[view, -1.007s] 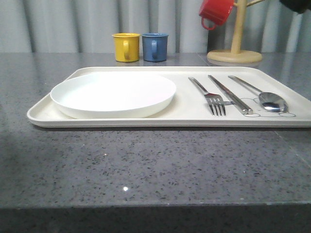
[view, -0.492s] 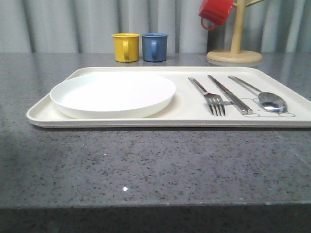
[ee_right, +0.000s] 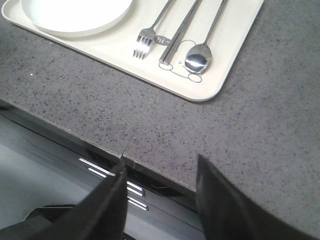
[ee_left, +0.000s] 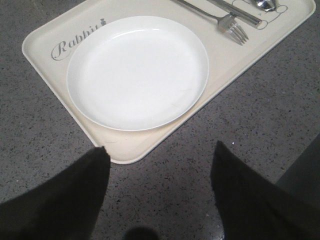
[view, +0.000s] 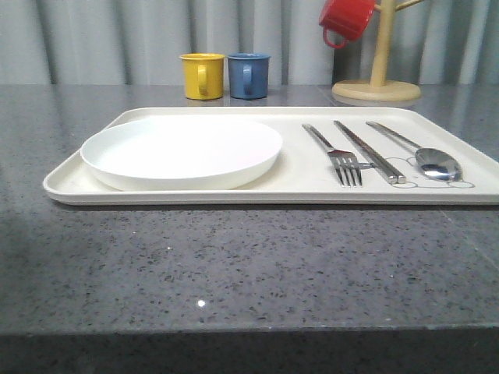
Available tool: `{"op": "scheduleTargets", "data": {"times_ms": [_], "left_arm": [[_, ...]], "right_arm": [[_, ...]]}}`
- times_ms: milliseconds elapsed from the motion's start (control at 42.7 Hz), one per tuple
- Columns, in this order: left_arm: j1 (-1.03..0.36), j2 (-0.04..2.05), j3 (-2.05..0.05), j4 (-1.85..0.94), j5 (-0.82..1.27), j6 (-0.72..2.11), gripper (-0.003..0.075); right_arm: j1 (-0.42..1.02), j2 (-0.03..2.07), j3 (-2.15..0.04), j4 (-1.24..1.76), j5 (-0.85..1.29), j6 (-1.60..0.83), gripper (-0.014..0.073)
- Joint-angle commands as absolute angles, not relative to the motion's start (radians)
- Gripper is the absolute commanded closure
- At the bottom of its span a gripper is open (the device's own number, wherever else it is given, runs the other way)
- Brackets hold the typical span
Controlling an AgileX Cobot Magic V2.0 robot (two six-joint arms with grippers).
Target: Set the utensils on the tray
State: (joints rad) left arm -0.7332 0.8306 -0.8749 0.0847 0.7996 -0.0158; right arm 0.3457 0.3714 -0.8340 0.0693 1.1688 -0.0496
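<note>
The cream-white tray (view: 312, 187) lies on the grey counter. On its left half sits the round white plate (view: 181, 151). On its right half lie the fork (view: 335, 153), the chopsticks (view: 369, 150) and the spoon (view: 421, 153), side by side. The left wrist view has the plate (ee_left: 137, 71), the tray (ee_left: 127, 150) with its script lettering and the fork (ee_left: 225, 21); my left gripper (ee_left: 161, 152) hangs open over bare counter just off the tray's near corner. My right gripper (ee_right: 160, 167) is open above the counter's front edge, apart from the tray (ee_right: 200, 92), fork (ee_right: 146, 41), chopsticks (ee_right: 175, 40) and spoon (ee_right: 199, 57).
A yellow mug (view: 202, 75) and a blue mug (view: 249, 75) stand behind the tray. At the back right a wooden mug tree (view: 377, 74) holds a red mug (view: 345, 19). Below the counter's front edge (ee_right: 125, 155) is the robot's base.
A dark piece of an arm at the top right corner of the front view has moved out of sight. Nothing on the tray has shifted.
</note>
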Motion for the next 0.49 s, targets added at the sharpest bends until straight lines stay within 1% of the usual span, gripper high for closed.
{"op": "scheduleTargets", "data": {"times_ms": [0, 70, 164, 187, 281, 468], "left_arm": [[-0.743, 0.828, -0.904, 0.083, 0.73, -0.025, 0.033], [-0.743, 0.828, -0.904, 0.083, 0.73, -0.025, 0.0416], [-0.743, 0.828, -0.904, 0.091, 0.73, -0.023, 0.0566], [-0.743, 0.828, -0.904, 0.097, 0.73, -0.023, 0.0599], [-0.743, 0.828, -0.904, 0.097, 0.73, -0.023, 0.0735], [-0.743, 0.828, -0.904, 0.099, 0.73, -0.023, 0.0741]], "right_arm": [[0.345, 0.383, -0.855, 0.064, 1.11, -0.046, 0.0378], [0.345, 0.383, -0.855, 0.064, 1.11, -0.046, 0.0505], [0.345, 0.383, -0.855, 0.064, 1.11, -0.046, 0.0653], [0.345, 0.383, -0.855, 0.064, 1.11, -0.046, 0.0667], [0.345, 0.383, -0.855, 0.064, 1.106, -0.046, 0.0662], [0.345, 0.383, -0.855, 0.063, 1.117, -0.047, 0.0662]]}}
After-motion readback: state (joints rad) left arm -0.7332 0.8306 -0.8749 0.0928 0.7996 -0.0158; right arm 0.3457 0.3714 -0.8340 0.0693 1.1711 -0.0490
